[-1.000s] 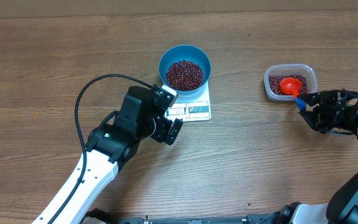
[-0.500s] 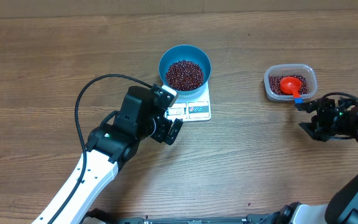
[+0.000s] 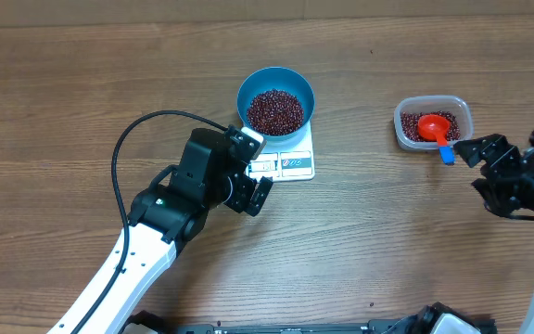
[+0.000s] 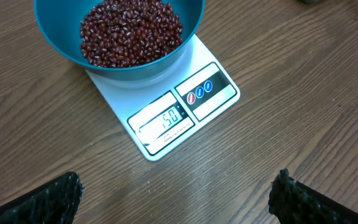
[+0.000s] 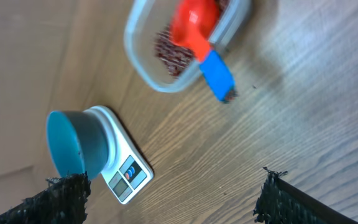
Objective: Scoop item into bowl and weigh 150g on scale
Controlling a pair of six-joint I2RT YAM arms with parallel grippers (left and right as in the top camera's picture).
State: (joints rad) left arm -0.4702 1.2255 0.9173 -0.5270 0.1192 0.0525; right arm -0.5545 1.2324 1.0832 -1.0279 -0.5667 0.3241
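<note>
The blue bowl [image 3: 275,100] stands on the white scale [image 3: 293,163], holding a heap of dark red-brown beans [image 3: 275,111]. In the left wrist view the bowl [image 4: 55,37] of beans [image 4: 131,31] fills the top, and the scale [image 4: 219,106] display reads 150. My left gripper [image 3: 256,169] hovers open just in front of the scale, nothing between its fingers [image 4: 48,202]. My right gripper [image 3: 482,178] stands open at the far right, apart from the red scoop [image 3: 432,125], whose blue handle [image 5: 216,74] sticks out over the tub rim.
A clear plastic tub [image 3: 402,130] with more beans and the scoop sits at the right. The left arm's black cable [image 3: 123,148] loops over the table left of the scale. In the right wrist view the tub [image 5: 138,62] lies above the open fingers.
The right gripper has opened wide, let go of the scoop's blue handle and drawn back to the right. The scoop stays lying in the tub. The left arm has not moved.
</note>
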